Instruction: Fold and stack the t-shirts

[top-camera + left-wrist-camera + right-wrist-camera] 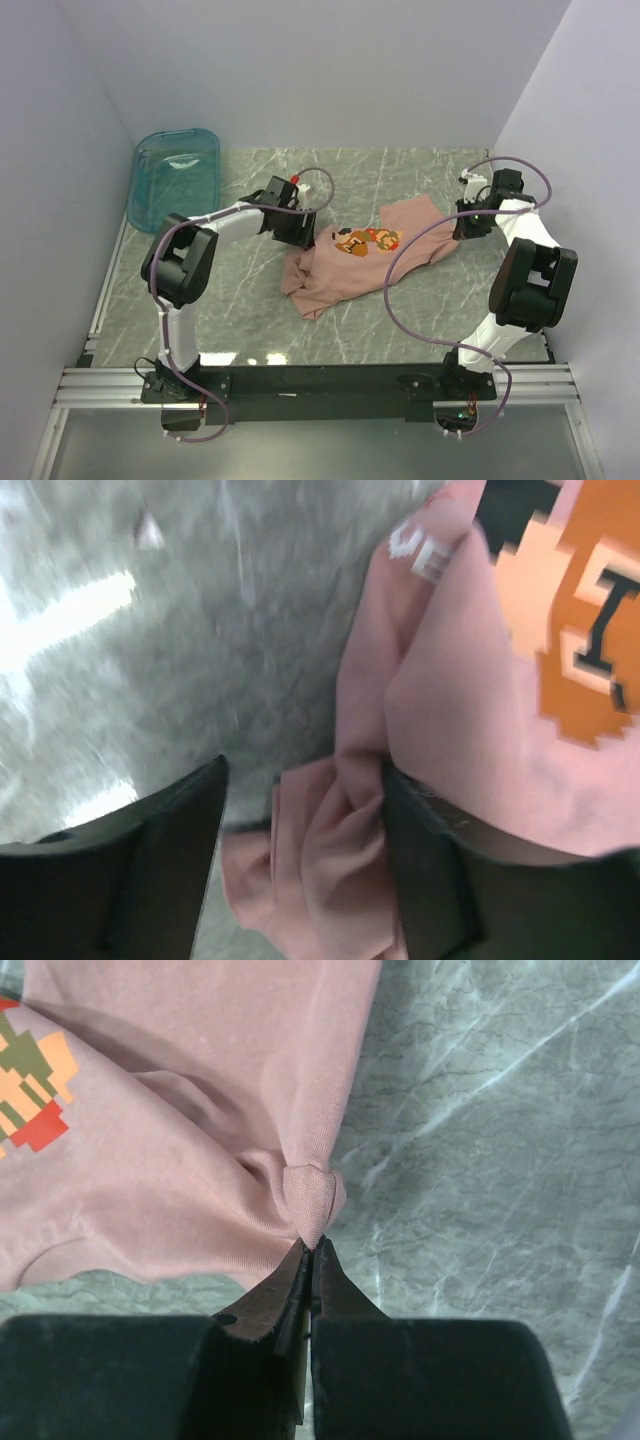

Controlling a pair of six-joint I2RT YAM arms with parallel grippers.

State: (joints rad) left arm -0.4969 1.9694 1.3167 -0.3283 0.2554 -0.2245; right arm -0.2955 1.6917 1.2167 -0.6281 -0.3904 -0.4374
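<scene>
the dusty-pink short-sleeved cotton t-shirt (360, 262) lies crumpled around the middle of the grey-green marbled table (400, 180), with its orange and brown pixel-art chest print (367, 241) facing up. the left gripper (302, 772) is down at the shirt's left edge with its jaws apart and a bunch of pink fabric sitting between them. that wrist view is blurry, so i can't tell if the cloth touches both fingers. the right gripper (312, 1245) is at the shirt's right edge, pinched closed on a small puckered fold. a translucent teal plastic bin (170, 175) sits in the far left corner, well apart from the shirt.
</scene>
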